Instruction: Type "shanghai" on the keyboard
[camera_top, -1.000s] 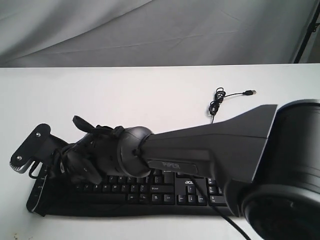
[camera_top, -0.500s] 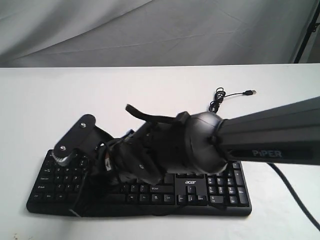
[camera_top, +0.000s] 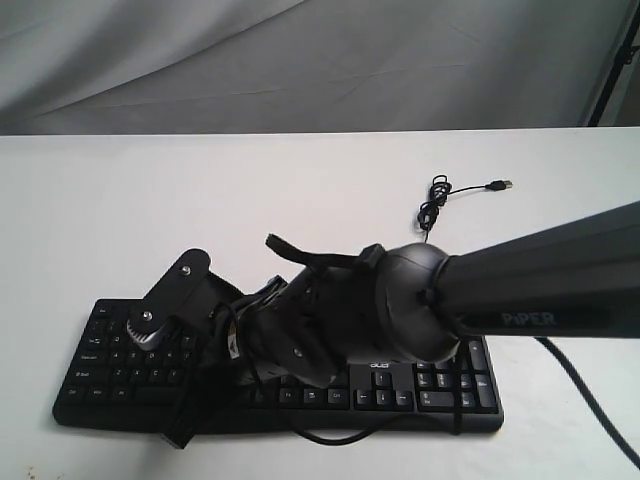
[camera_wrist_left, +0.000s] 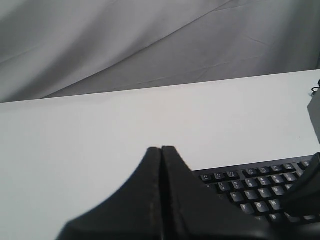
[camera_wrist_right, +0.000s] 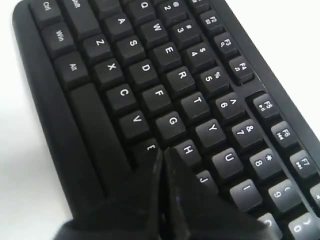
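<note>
The black keyboard (camera_top: 440, 385) lies along the near edge of the white table. My right arm (camera_top: 480, 290) reaches across it from the right and covers its middle. In the right wrist view, my right gripper (camera_wrist_right: 163, 151) is shut and empty, tips over the keyboard (camera_wrist_right: 150, 65) between the H key (camera_wrist_right: 188, 149) and the key below G. I cannot tell if the tips touch a key. My left gripper (camera_wrist_left: 161, 148) is shut and empty, over bare table beside the keyboard's (camera_wrist_left: 255, 192) function-key corner; it does not show in the exterior view.
The thin USB cable (camera_top: 435, 205) lies coiled behind the keyboard, its plug (camera_top: 500, 185) pointing right. A loop of the arm's own cable (camera_top: 340, 435) hangs over the keyboard's front edge. Grey cloth (camera_top: 300, 60) backs the white table (camera_top: 200, 190).
The right arm swung from the keyboard's left end toward its middle, uncovering the left keys. In the last half second it shifted slightly right and lower.
</note>
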